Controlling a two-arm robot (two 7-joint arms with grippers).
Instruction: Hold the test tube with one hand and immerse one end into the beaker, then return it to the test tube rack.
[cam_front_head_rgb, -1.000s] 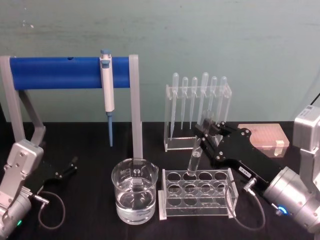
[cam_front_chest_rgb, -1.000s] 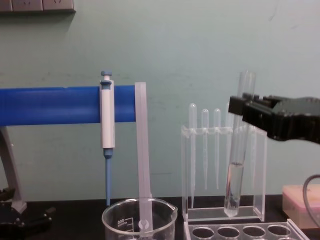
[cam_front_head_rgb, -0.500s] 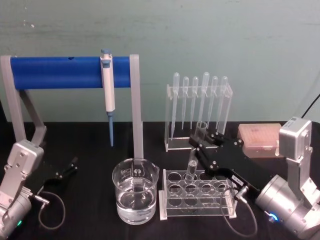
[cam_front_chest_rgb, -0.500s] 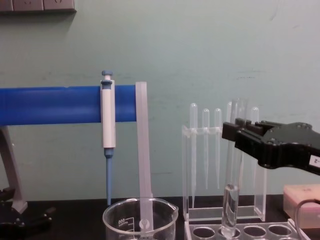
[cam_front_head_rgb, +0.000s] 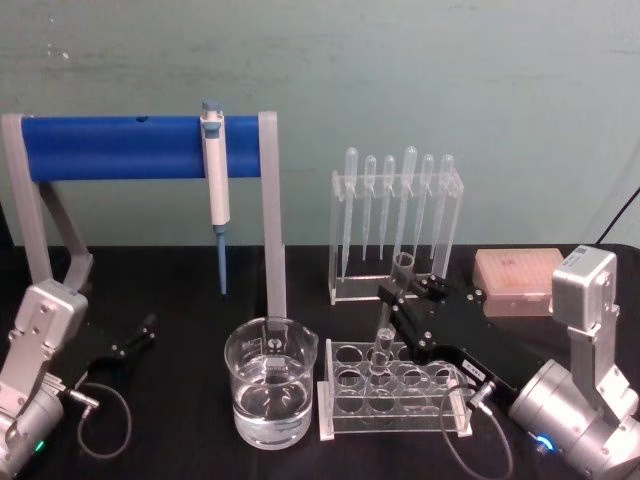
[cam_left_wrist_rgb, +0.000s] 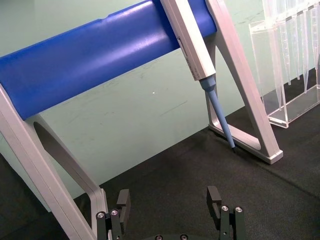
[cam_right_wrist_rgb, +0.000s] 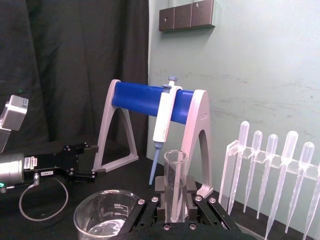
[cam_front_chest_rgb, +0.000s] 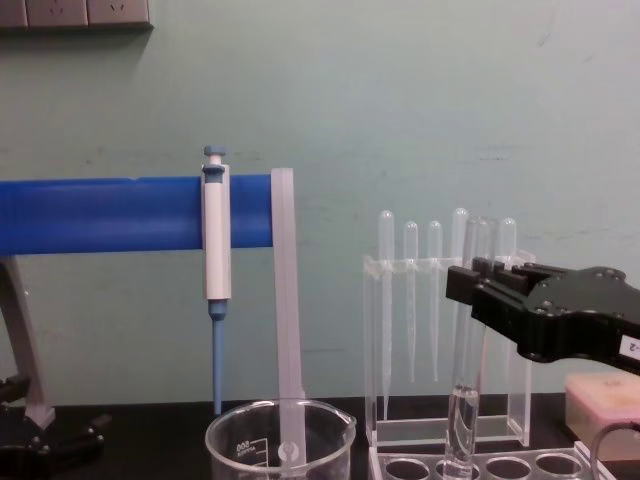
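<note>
Your left gripper (cam_front_head_rgb: 140, 332) hovers low over the black table (cam_front_head_rgb: 180, 300), at the near left and well apart from the glassware. Its fingers (cam_left_wrist_rgb: 214, 197) stand spread with nothing between them. Treat this arm as parked.

Next comes the beaker (cam_front_head_rgb: 269, 392). It stands upright on the table, partly filled with clear liquid, just beside the left end of the clear rack (cam_front_head_rgb: 395, 390).

Your right gripper (cam_front_head_rgb: 398, 300) is the nearer of the two arms by far. It is clamped on the upper part of the test tube (cam_front_head_rgb: 388, 325), just below the open rim. The tube's long axis runs nearly vertical, with a slight lean visible from the head camera. The open rim points up; the round closed end points down.

The deciding relation is the closed end against the rack. In the chest view the lower end of the tube (cam_front_chest_rgb: 462, 440) reaches the rack's top plate at a back-row hole. Whether it is already seated in that hole cannot be told.

Judged from this layout, you are at the return step. Keep the axis upright and centred over the hole: a tilted tube could catch the plate edge.
</note>
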